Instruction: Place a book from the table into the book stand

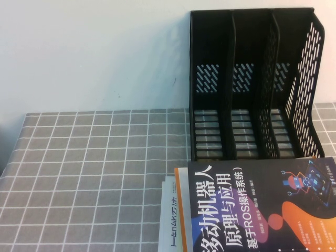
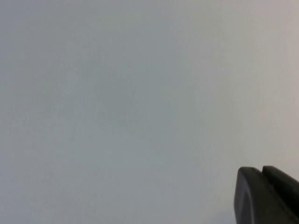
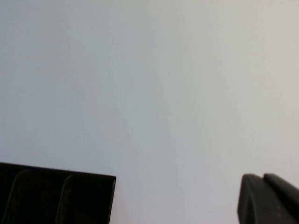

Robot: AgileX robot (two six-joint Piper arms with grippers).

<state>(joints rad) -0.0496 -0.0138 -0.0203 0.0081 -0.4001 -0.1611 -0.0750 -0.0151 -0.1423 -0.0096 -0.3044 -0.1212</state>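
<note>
The dark book (image 1: 262, 210) with a large white Chinese title, an orange-purple swirl and a small robot graphic lies flat on top of a stack at the near right of the table (image 1: 94, 173). The black book stand (image 1: 252, 89) stands upright just behind it against the wall, its three compartments empty. Neither arm shows in the high view. My left gripper (image 2: 260, 173) shows only as shut fingertips against a blank wall. My right gripper (image 3: 263, 179) is also shut and empty, with the top edge of the stand (image 3: 56, 193) in its view.
Under the dark book lie a book with an orange edge (image 1: 181, 210) and a white book with black lettering (image 1: 169, 220), both sticking out to the left. A pale wall (image 1: 94, 52) rises behind the table.
</note>
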